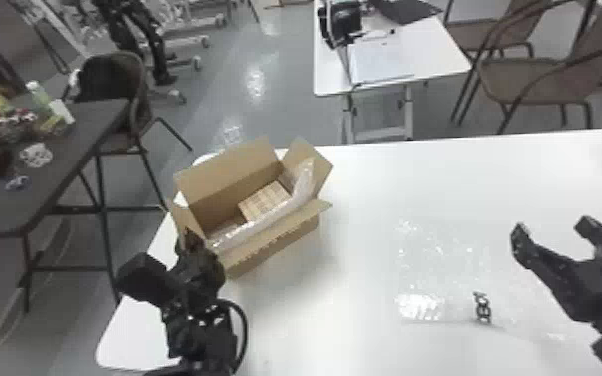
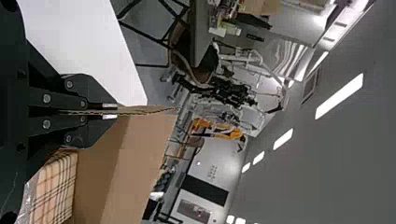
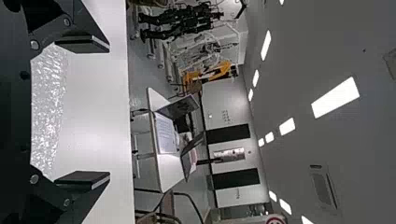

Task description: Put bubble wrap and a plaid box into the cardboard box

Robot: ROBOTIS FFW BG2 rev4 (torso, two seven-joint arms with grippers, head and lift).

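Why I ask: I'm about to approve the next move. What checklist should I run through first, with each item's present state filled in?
1. Plaid box inside the cardboard box: ok.
2. All bubble wrap packed: not ok; one piece is in the carton, another sheet lies on the table.
3. Left pincer closed on a flap: ok.
4. Right pincer open and empty: ok.
5. Flaps folded shut: not ok; the carton is open.
6. Flap held firmly enough to steady the carton: cannot tell.
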